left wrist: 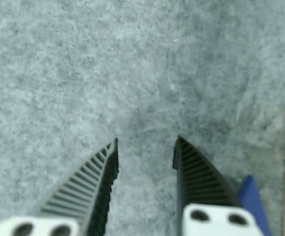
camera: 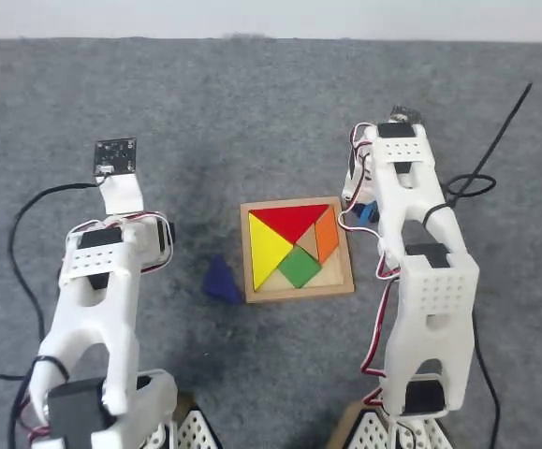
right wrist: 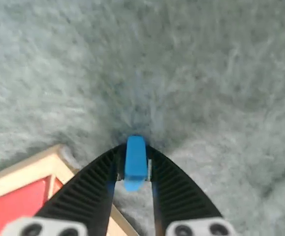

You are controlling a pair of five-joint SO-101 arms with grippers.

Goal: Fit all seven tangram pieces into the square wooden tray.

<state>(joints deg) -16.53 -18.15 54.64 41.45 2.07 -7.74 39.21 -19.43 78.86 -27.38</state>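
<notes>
Start close to the robot. The left gripper (left wrist: 144, 142) hangs low over the grey carpet (camera: 252, 112). Its two fingers are spread apart and there is nothing between them. The dark blue triangle (camera: 221, 279) lies on the carpet just beside it, at about 8 o'clock from the square wooden tray (camera: 294, 296). I think the fingers are wide so they can go around that triangle.

Next comes the tray. Four pieces lie flat inside it. The green square (camera: 300, 267) is at 6 o'clock, the yellow triangle (camera: 266, 251) at 9 o'clock, the orange piece (camera: 327, 238) at 3 o'clock and the red triangle (camera: 291, 221) at 12 o'clock. Bare wood shows in the middle and along the 6 o'clock side, so there are gaps left to fill.

Farthest away is the right gripper (right wrist: 135, 147). It is just outside the tray corner, at about 2 o'clock. Its fingers are pressed onto the light blue piece (right wrist: 135, 164) and pinch its flat sides, with one thin edge facing up. I think this hold makes the piece easy to carry over the rim. I cannot tell if the piece touches the carpet.
</notes>
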